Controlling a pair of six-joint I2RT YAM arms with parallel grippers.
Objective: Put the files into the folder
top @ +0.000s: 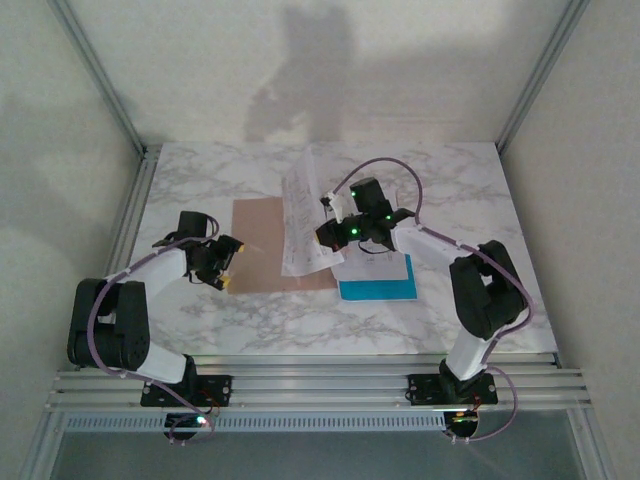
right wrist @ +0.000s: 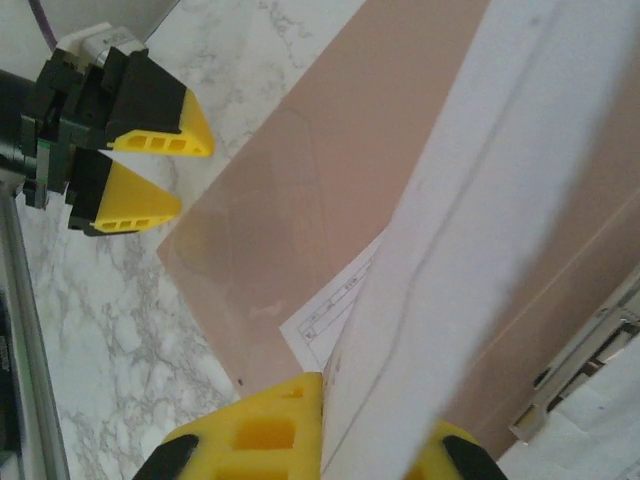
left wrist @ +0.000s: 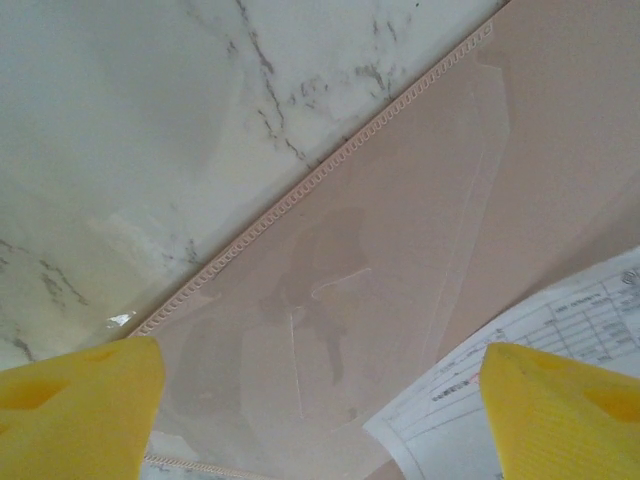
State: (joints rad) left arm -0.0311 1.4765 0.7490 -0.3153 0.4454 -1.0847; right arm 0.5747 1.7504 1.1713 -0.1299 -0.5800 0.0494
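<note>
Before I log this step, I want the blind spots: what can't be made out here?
- Print on the white sheets: too small from the top, cut by the edge in the left wrist view.
- Blue sheet: partly behind the right arm, top view.
- Right tool grip: sheet blurred against the lens, right wrist view.

Table (top: 250, 320): white marble-patterned top with grey veining, metal rail along the near edge. Flat on it, left of centre, a pinkish-brown card folder (top: 262, 245), its left edge ribbed in the left wrist view, bare marble beyond that edge. Right of the folder, toward the near side, a blue sheet (top: 375, 292) lies flat on the marble with white paper over its far part. A printed white sheet (top: 305, 225) overlaps the folder's right portion, one corner resting on the card.
</note>
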